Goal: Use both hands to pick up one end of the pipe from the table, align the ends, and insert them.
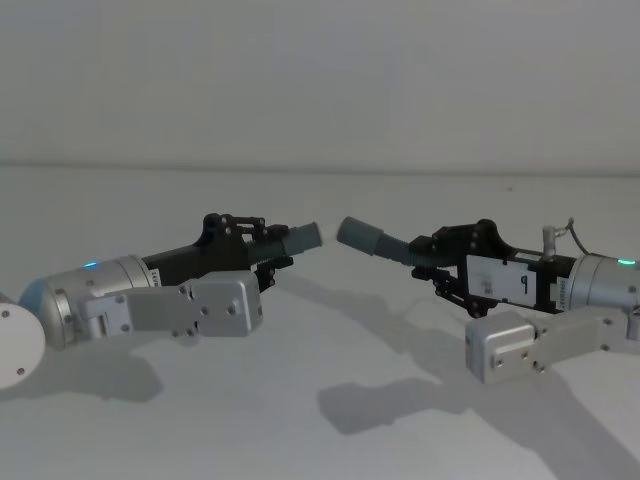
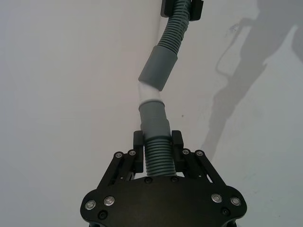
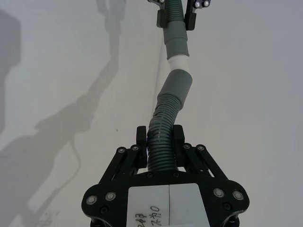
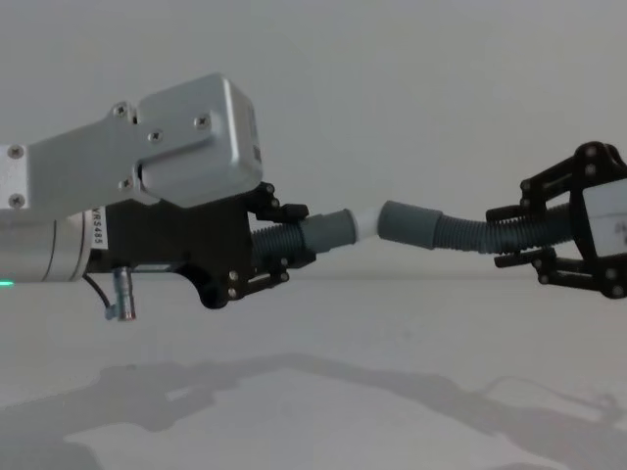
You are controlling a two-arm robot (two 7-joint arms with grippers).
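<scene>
Left pincer point(image 2: 157, 150) clamped narrow on the ribbed part of one hose piece point(image 2: 156, 142), a black finger point(image 2: 138, 149) pressed against each side, just behind its smooth grey cuff with the white tip point(image 2: 151, 95). Held in the air above the white worktop point(image 2: 61, 94), reaching in from the left in the chest view point(image 4: 284, 250), cuff pointing toward the middle.

Right pincer point(image 3: 160, 142) likewise closed tight around the ribbed body of the other hose piece point(image 3: 161, 137), fingers point(image 3: 141, 137) hugging both sides, bent hose running out to the wider plain socket cuff point(image 3: 179, 85). Raised off the worktop too, coming in from the right edge of the chest view point(image 4: 514, 235).

From the chest, white tip point(image 4: 364, 221) level with the socket cuff point(image 4: 409, 222) and touching its mouth or just short of it; cannot tell whether any of the tip sits inside. In both wrist views, the two cuffs meeting at a slight angle, not in one straight line, with most of the white tip bare. From the head, the two hose ends point(image 1: 300, 238) point(image 1: 362, 236) face to face with a gap visible between them.

Shadows of both arms cast across the worktop below.
</scene>
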